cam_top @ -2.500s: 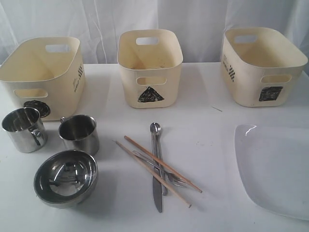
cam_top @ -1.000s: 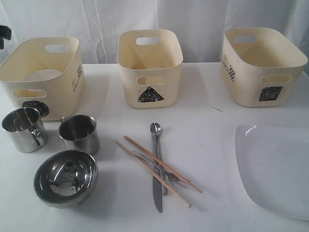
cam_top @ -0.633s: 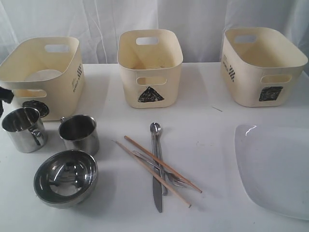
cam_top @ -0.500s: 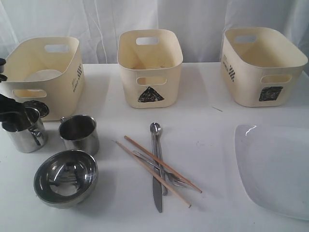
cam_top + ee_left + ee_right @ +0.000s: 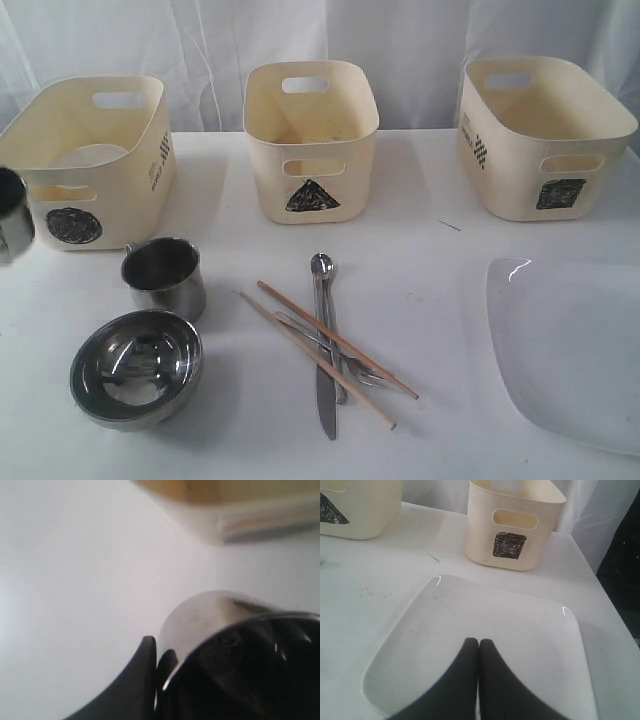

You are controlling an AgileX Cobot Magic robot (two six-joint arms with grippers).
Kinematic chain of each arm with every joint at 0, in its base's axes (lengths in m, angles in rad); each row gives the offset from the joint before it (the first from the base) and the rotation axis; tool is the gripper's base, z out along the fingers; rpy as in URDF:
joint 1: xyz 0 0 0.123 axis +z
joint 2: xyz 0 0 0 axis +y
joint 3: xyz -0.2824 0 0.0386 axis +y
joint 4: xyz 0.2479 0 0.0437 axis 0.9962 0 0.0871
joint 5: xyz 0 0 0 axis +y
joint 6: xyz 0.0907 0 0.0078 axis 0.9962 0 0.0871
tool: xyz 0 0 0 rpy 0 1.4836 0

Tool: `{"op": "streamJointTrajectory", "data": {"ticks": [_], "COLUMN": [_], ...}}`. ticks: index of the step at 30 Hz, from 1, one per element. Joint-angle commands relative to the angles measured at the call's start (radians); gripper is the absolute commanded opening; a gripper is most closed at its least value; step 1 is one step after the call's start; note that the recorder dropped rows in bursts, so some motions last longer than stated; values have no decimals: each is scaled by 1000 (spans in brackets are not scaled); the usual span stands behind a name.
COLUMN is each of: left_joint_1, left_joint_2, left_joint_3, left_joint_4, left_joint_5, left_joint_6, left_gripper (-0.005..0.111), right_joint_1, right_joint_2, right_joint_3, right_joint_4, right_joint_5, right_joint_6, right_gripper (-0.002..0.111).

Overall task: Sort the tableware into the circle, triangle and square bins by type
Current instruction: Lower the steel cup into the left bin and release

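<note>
My left gripper point(image 5: 157, 649) is shut on the rim of a steel mug point(image 5: 210, 620), one finger inside and one outside. That mug point(image 5: 10, 215) hangs blurred at the far left edge, off the table, beside the circle bin point(image 5: 95, 200), which holds a white bowl point(image 5: 88, 156). The other steel mug point(image 5: 165, 277) and the steel bowl point(image 5: 136, 366) stand on the table. Chopsticks point(image 5: 300, 335), spoon point(image 5: 321, 268), fork point(image 5: 360, 375) and knife point(image 5: 327, 405) lie crossed in the middle. My right gripper point(image 5: 479, 642) is shut and empty above the white plate point(image 5: 510, 625).
The triangle bin point(image 5: 311, 140) stands at the back centre and the square bin point(image 5: 540, 135) at the back right, also seen as the square bin point(image 5: 512, 525) beyond the plate. The plate point(image 5: 570, 350) stops short of the table's right edge. White curtains hang behind.
The left gripper came down onto the left mug, shut on its rim and lifted it up and to the left off the table. A white bowl also came into the circle bin. Nothing else moved.
</note>
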Motion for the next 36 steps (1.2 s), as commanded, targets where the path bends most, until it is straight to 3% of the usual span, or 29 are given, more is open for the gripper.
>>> {"op": "streamJointTrajectory", "data": {"ticks": [1, 7, 10, 16, 20, 25, 29, 36], "left_joint_1": [0, 0, 0, 0, 0, 0, 0, 0], "left_joint_2": [-180, -209, -131, 177, 314, 347, 297, 118], "left_joint_3": [-103, -63, -45, -65, -113, -128, -128, -128], "left_joint_4": [34, 28, 34, 21, 21, 28, 88, 173], "left_joint_5": [-111, -787, -994, -1206, -1176, -971, -882, -750], "left_joint_6": [1, -73, -62, -43, -134, -341, -445, -458], "left_gripper": [0, 0, 0, 7, 28, 54, 59, 59], "right_joint_1": [1, 1, 1, 1, 1, 1, 1, 1], "right_joint_2": [-4, -4, -4, -4, -4, -4, -4, -4], "right_joint_3": [2, 2, 2, 2, 2, 2, 2, 2], "right_joint_4": [-6, -6, -6, -6, -6, -6, -6, -6], "right_joint_5": [-6, -6, -6, -6, -6, -6, -6, -6], "right_joint_6": [-1, -1, -1, -1, -1, -1, -1, -1], "right_gripper": [0, 0, 0, 0, 0, 0, 0, 0]}}
